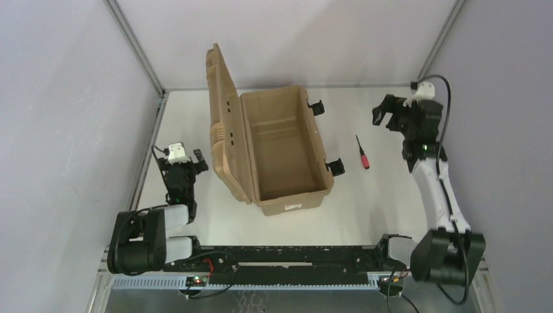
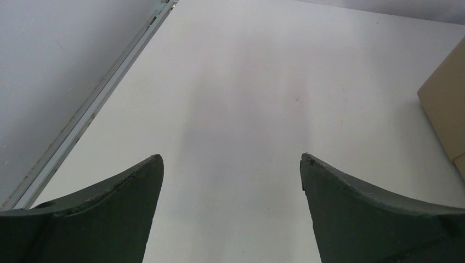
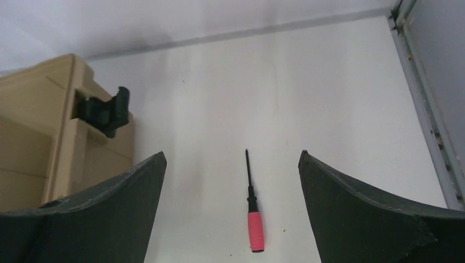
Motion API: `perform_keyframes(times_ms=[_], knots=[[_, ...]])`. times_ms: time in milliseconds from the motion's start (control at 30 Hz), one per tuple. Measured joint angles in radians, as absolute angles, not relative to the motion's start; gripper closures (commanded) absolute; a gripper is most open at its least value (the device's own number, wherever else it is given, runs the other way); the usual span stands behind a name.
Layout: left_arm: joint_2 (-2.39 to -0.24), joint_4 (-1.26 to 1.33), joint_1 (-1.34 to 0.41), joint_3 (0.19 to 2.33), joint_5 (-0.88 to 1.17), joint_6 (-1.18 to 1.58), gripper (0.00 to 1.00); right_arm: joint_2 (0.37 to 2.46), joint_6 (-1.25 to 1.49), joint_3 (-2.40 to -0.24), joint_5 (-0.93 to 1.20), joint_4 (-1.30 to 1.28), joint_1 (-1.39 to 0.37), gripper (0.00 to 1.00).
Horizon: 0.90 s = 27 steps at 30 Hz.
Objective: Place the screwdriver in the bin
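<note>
The screwdriver (image 1: 362,154), with a red handle and a thin dark shaft, lies on the white table just right of the bin, handle towards the near edge. The tan bin (image 1: 290,201) stands open at the table's middle with its lid (image 1: 222,124) raised on the left. My right gripper (image 1: 389,120) is open and empty, held above the table to the right of and beyond the screwdriver. In the right wrist view the screwdriver (image 3: 254,216) lies on the table between my open fingers (image 3: 230,156), apart from both. My left gripper (image 1: 197,160) is open and empty, left of the bin.
Two black latches (image 1: 335,167) stick out from the bin's right side, close to the screwdriver; one shows in the right wrist view (image 3: 107,112). A metal rail (image 3: 425,109) and grey walls border the table. The bin's corner (image 2: 447,104) shows in the left wrist view.
</note>
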State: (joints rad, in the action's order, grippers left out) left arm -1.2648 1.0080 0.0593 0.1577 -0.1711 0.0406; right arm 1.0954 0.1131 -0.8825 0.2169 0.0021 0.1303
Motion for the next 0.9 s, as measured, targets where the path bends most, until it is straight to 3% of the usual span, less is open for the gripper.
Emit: perform_keyframes(times_ms=[267, 500, 567, 667, 833, 867, 900], knots=[[-1.265, 1.008, 0.059, 0.158, -0.171, 0.041, 0.00, 1.568, 0.072, -1.270, 0.046, -0.453, 0.014, 0.02], [-1.265, 1.008, 0.059, 0.158, -0.171, 0.041, 0.00, 1.863, 0.065, -1.290, -0.038, -0.680, -0.041, 0.11], [-1.265, 1.008, 0.059, 0.158, -0.171, 0.041, 0.00, 1.911, 0.065, -1.291, -0.052, -0.708, -0.049, 0.18], [-1.265, 1.008, 0.059, 0.158, -0.171, 0.041, 0.00, 1.931, 0.065, -1.318, -0.054, -0.727, -0.054, 0.40], [-1.265, 1.008, 0.059, 0.158, -0.171, 0.041, 0.00, 1.948, 0.073, -1.334, -0.044, -0.731, -0.067, 0.46], [-1.265, 1.008, 0.059, 0.158, -0.171, 0.041, 0.00, 1.949, 0.073, -1.335, -0.046, -0.730, -0.068, 0.53], [-1.265, 1.008, 0.059, 0.158, -0.171, 0.041, 0.00, 1.950, 0.073, -1.335, -0.045, -0.730, -0.068, 0.70]])
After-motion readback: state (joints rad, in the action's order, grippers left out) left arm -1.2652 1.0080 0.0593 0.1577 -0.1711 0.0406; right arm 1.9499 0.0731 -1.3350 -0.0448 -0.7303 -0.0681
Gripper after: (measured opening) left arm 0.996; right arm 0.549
